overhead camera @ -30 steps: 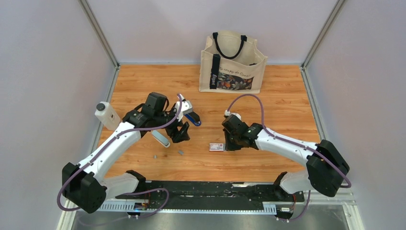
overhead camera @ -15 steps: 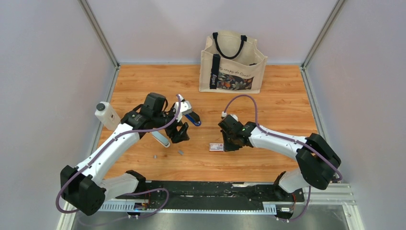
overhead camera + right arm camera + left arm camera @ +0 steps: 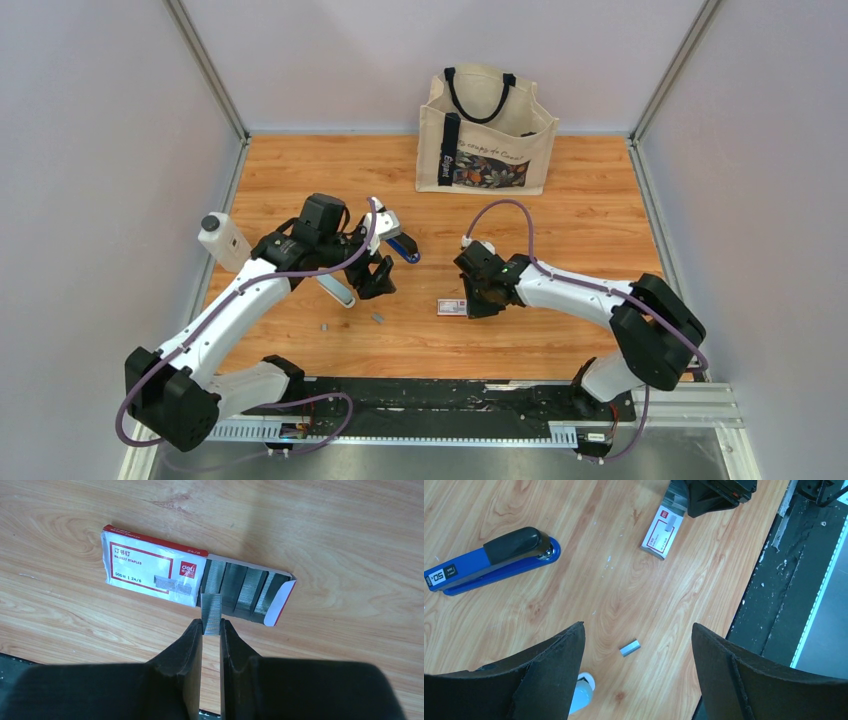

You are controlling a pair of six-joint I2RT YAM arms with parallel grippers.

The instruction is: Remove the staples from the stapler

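The blue stapler (image 3: 489,560) lies closed on the wood table, also seen from above (image 3: 406,248), beyond my left gripper. My left gripper (image 3: 638,627) is open and empty above the table (image 3: 376,277). A short silvery staple strip (image 3: 630,648) lies between its fingers, apart from them (image 3: 379,318). My right gripper (image 3: 211,625) is shut on another strip of staples (image 3: 211,611) at the open end of the white-and-red staple box (image 3: 150,569). The box's drawer (image 3: 245,587) holds several more strips. From above, the right gripper (image 3: 477,306) sits beside the box (image 3: 452,307).
A pale grey-white oblong tool (image 3: 335,290) lies by the left gripper. A white black-capped bottle (image 3: 224,241) stands at the left. A canvas tote bag (image 3: 486,132) stands at the back. A second small grey piece (image 3: 324,326) lies near the front. The black base rail (image 3: 450,395) runs along the near edge.
The right arm has shifted slightly left and its elbow has swung in, with the gripper staying at the box. The left arm has barely moved.
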